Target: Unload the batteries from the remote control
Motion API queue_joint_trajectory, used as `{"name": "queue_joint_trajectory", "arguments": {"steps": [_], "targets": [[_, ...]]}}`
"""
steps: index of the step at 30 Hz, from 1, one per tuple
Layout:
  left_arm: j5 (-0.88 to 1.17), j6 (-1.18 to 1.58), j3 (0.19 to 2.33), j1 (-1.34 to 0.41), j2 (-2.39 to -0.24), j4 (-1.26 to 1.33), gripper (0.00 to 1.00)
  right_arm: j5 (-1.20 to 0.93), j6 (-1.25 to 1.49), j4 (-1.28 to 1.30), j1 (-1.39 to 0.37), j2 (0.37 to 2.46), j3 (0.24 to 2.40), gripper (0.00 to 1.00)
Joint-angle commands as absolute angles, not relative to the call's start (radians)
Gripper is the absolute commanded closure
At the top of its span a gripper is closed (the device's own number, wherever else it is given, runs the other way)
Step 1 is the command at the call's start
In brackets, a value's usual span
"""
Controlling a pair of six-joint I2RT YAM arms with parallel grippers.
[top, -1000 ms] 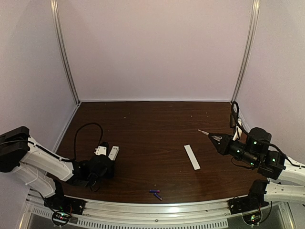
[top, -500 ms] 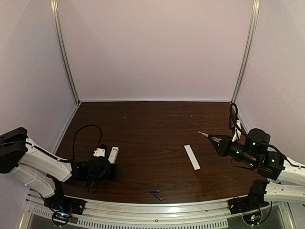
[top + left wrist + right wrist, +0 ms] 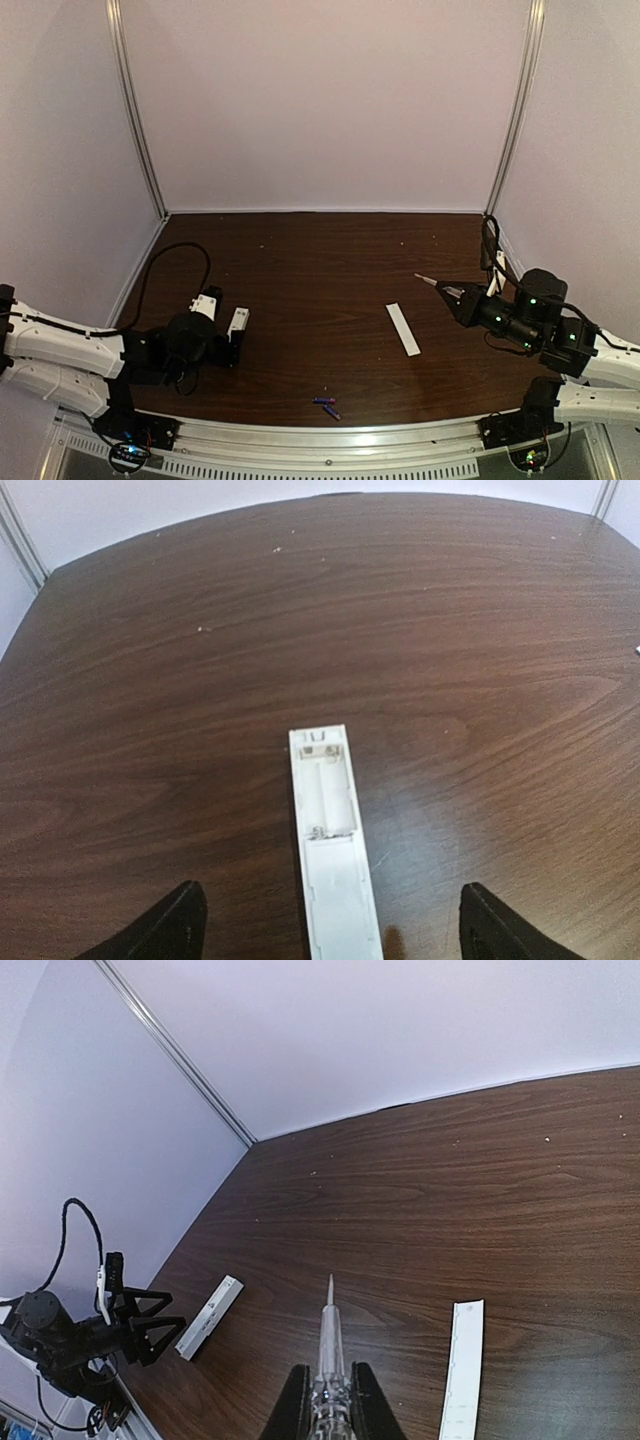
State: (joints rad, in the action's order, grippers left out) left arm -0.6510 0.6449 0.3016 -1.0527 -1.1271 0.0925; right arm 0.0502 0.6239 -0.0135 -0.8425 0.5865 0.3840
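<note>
The white remote control (image 3: 332,870) lies flat on the table with its recessed battery bay (image 3: 328,795) facing up and empty. My left gripper (image 3: 335,925) is open, one finger on each side of the remote's near end, touching nothing. From above, the remote control (image 3: 238,320) lies just right of the left gripper (image 3: 222,345). Two small blue-purple batteries (image 3: 325,405) rest near the table's front edge. On the right, my right gripper (image 3: 328,1405) is shut on a slim screwdriver (image 3: 328,1335) that points toward the table's middle, above the surface.
A flat white cover strip (image 3: 403,328) lies right of centre, also seen beside the screwdriver as the cover strip (image 3: 462,1370). A black cable (image 3: 165,275) loops above the left arm. Walls close the table on the left, back and right.
My left gripper has opened, let go of the remote and risen a little. The remote stays flat on the table. The right arm has barely moved.
</note>
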Motion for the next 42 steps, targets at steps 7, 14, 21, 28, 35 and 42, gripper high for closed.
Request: {"name": "queue_joint_trajectory", "arguments": {"steps": [7,14,21,28,35,42], "targets": [[-0.560,0.359,0.398,-1.075,-1.025,0.161,0.11,0.009,0.624,-0.055,-0.848,0.595,0.366,1.00],[-0.453,0.176,0.513,-1.129,-1.084,0.204,0.11,-0.074,0.632,-0.097,-0.848,0.648,0.369,1.00],[-0.399,-0.068,0.713,-1.246,-1.280,0.227,0.13,-0.214,0.625,-0.152,-0.850,0.721,0.382,1.00],[-0.286,-0.260,0.861,-1.313,-1.462,0.245,0.17,-0.378,0.641,-0.238,-0.856,0.787,0.385,1.00],[-0.171,-0.385,0.940,-1.327,-1.522,0.244,0.19,-0.452,0.652,-0.292,-0.867,0.831,0.387,1.00],[-0.126,-0.446,1.026,-1.326,-1.589,0.192,0.29,-0.482,0.644,-0.314,-0.894,0.884,0.401,1.00]]}}
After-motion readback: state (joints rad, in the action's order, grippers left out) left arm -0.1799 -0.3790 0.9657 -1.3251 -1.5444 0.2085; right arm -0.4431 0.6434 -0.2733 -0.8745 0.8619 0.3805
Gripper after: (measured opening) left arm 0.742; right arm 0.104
